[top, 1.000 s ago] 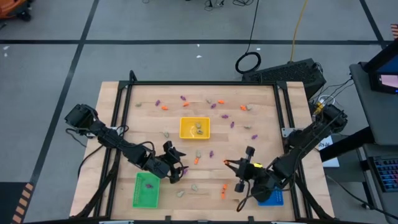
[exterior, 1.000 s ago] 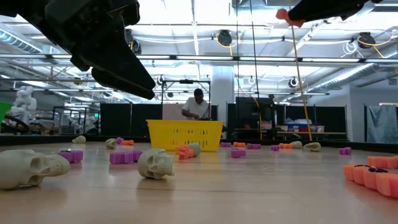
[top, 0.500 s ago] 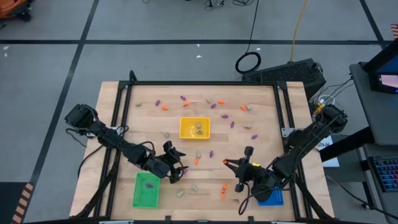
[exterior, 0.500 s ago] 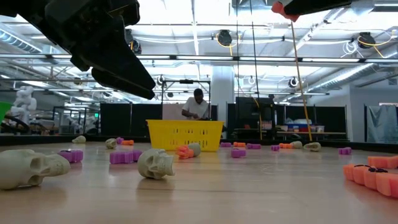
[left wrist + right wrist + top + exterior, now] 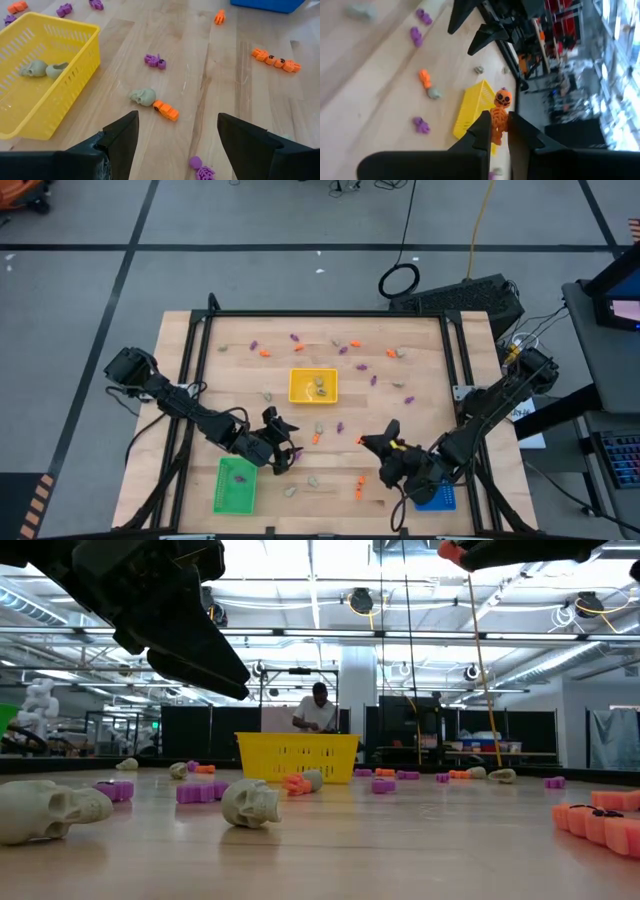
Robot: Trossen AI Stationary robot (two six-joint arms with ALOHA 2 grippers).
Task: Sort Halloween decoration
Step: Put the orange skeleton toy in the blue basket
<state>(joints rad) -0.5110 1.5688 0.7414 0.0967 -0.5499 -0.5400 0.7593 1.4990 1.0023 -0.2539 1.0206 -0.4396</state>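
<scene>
- While the right gripper [image 5: 496, 131] hangs lifted off the table, its two fingers are clamped on an orange pumpkin-headed skeleton [image 5: 500, 111], whose grinning head pokes out past the fingertips.
- Just behind that gripper in the high view sits the blue tray [image 5: 437, 498], near the table's front edge on the right.
- Over to the left gripper [image 5: 281, 442]: jaws spread wide and nothing between them, hovering above the boards.
- Straight ahead of its fingers lie a pale skull [image 5: 143, 96] and an orange piece [image 5: 166, 110], touching or very nearly so; it's hard to call from this angle.
- A purple trinket [image 5: 155, 61] rests a little farther out, and another purple one [image 5: 202, 169] sits right by the fingertips.
- Off to one side of that gripper stands the yellow tray [image 5: 48, 89] with two pale skulls [image 5: 43, 69] inside.
- Right behind the left gripper is the green tray [image 5: 235, 484].
- More trinkets are scattered across the wooden table [image 5: 430, 370], most toward its far side.
- Beyond the table, low view, a person [image 5: 318, 710] stands in the room.
</scene>
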